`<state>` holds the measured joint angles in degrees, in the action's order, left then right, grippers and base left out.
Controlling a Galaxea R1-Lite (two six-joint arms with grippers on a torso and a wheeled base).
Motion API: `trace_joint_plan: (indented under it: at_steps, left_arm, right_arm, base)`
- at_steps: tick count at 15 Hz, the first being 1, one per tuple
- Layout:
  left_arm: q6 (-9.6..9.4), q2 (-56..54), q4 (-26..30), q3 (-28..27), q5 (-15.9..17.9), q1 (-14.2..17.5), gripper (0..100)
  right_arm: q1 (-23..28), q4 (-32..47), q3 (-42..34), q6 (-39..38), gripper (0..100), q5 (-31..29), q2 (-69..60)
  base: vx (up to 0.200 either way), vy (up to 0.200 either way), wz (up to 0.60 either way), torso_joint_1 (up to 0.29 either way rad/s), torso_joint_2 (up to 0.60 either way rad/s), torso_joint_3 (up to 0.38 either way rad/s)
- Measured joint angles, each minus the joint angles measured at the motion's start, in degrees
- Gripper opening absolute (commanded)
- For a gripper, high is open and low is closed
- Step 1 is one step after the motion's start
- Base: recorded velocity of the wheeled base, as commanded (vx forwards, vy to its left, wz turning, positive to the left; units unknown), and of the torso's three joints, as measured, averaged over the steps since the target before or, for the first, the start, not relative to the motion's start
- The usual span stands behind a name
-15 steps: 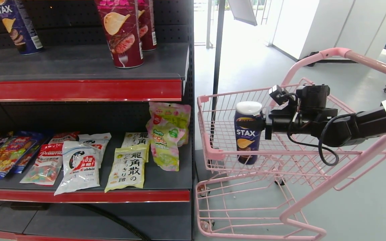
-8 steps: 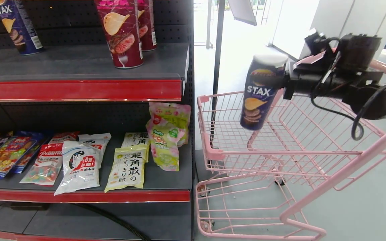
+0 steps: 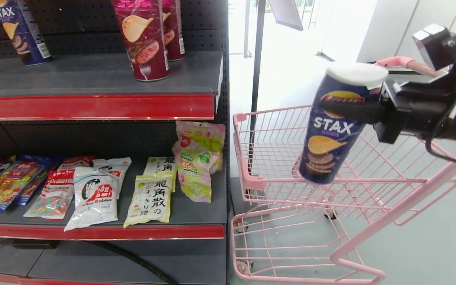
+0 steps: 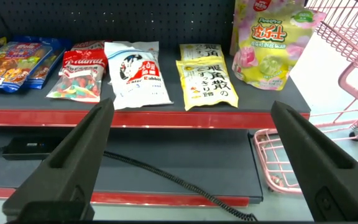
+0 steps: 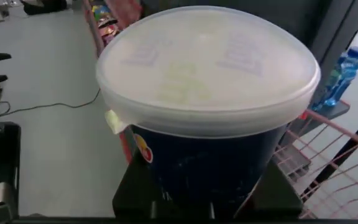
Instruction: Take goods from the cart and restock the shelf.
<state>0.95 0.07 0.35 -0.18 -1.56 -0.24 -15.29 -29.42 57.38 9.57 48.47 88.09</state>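
- Shelf (image 3: 93, 107): dark boards with red front edges, on the robot's left. Its top board carries two red cans (image 3: 147, 39) and, well apart from them, a blue one (image 3: 20, 31).
- Cart (image 3: 251, 182): a pink wire cart just beside the shelf's end, on the robot's right.
- Right hand (image 3: 344, 109): clenched on the can (image 3: 331, 134), with one dark finger (image 3: 350, 107) lying across its front just under the lid. The other finger is hidden behind the can.
- Can: a blue chip can with a white lid (image 5: 207, 62), held in the air above the cart's basket. It is tilted, with its base leaning toward the shelf, and touches neither cart nor shelf.
- Left hand (image 4: 188, 155): fingers spread wide with nothing between them. It is low in front of the shelf, facing the board of bags.
- Bags (image 3: 93, 194): snack bags lying flat in a row on the middle board, with a green and pink one (image 3: 196, 158) propped up at the end nearest the cart.
- Cable (image 4: 166, 180): a black cable lying on the lowest board.
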Motion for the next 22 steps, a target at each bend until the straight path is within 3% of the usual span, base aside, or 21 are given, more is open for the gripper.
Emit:
trace_joint_plan:
  at_steps: [2,6,17,22]
  left_arm:
    - [0.00,0.00,-0.02,0.00,0.00,0.00,100]
    - [0.00,0.00,0.00,0.00,0.01,-0.02,100]
    - [0.00,0.00,-0.02,0.00,0.01,-0.02,100]
    - [0.00,0.00,-0.04,0.00,-0.02,-0.02,100]
  right_arm:
    - [-6.92,-0.04,-8.35,1.18,0,-6.84,-4.50]
    - [-16.80,-0.02,-15.13,1.29,0,-13.03,-8.90]
    - [-23.91,-0.11,-10.93,1.21,0,-13.41,-1.96]
    - [-24.92,-0.09,-10.08,1.21,0,-13.43,-0.41]
  base:
    - [0.000,0.000,0.00,0.000,0.00,0.000]
    - [0.000,0.000,0.00,0.000,0.00,0.000]
    - [0.000,0.000,0.00,0.000,0.00,0.000]
    - [0.000,0.000,0.00,0.095,-0.33,-0.225]
